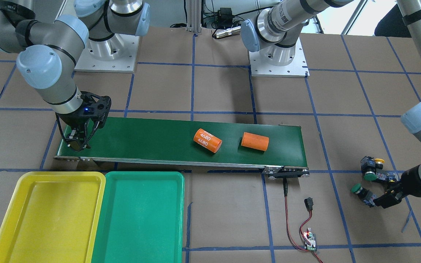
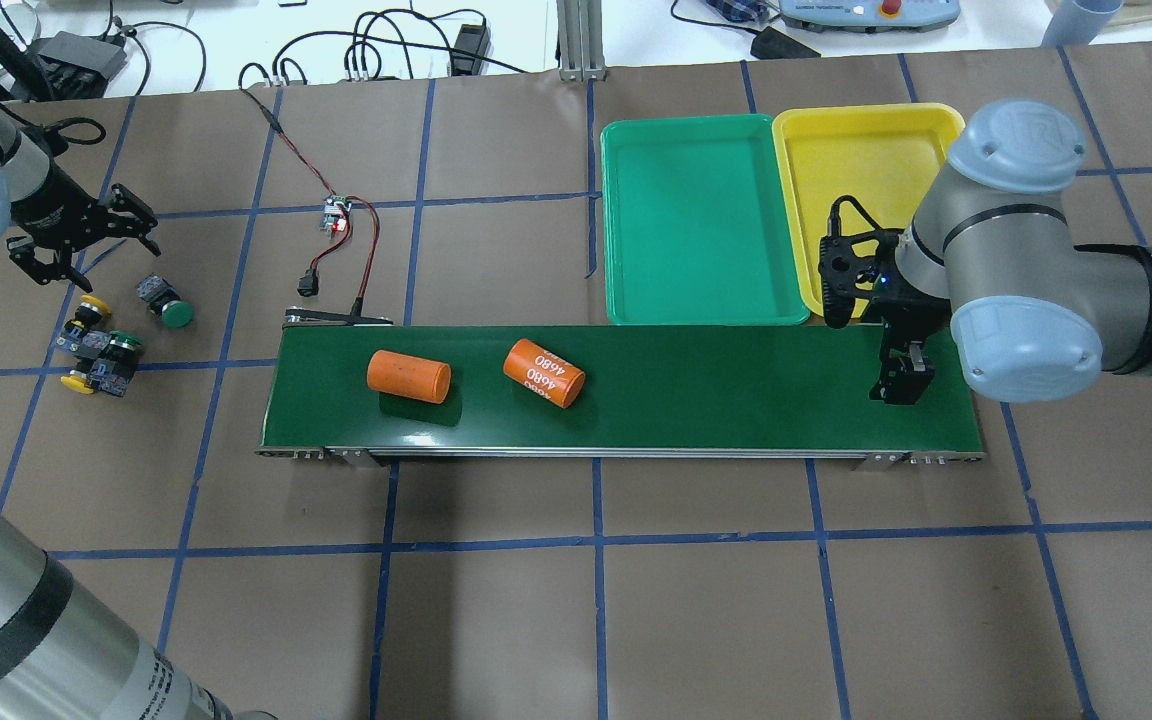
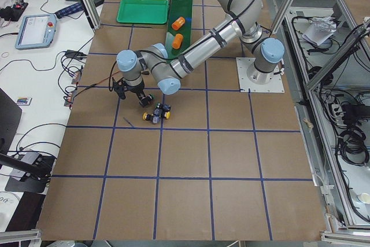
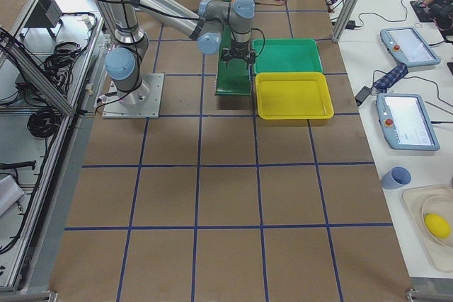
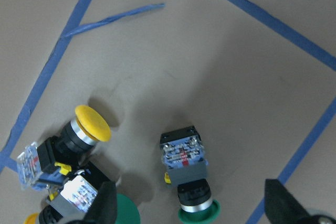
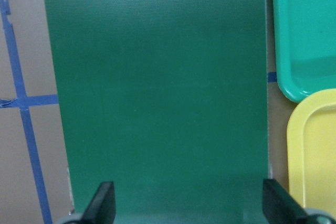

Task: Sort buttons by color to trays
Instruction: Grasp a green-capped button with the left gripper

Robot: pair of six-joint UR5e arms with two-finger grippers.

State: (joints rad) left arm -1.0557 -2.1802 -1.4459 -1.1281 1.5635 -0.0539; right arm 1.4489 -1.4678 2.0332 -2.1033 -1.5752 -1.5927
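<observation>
Middle, overhead view: conveyor belt (image 2: 736, 385), dark green, runs L–R across table (image 2: 596, 600). On its L half: plain orange cyl (image 2: 408, 376) and orange cyl marked 4680 (image 2: 543, 373), both on their sides, apart. R gripper (image 2: 902, 384) over belt's R end, pointing down. Wrist view: fingertips (image 6: 103, 206) spread wide, released, only belt surface between.

Off belt's L end, on brown paper: cluster of 3 btns (image 2: 96, 345), bunched together, 2 yellow caps + 1 green. Just beside, slightly farther out: lone green btn (image 2: 164, 308), on its side. All 4 well apart from trays.

Next out: L gripper (image 2: 86, 243), near lone green btn, released, fingers splayed. Wrist view puts that btn between the fingertips, gap each side, not grasped.

Beyond belt's R half: green tray (image 2: 701, 215) and yellow tray (image 2: 861, 165), side by side, edges touching, green nearer centre.

Farther, L of centre: small circuit board (image 2: 338, 212), red/black wires running toward belt's L end.
</observation>
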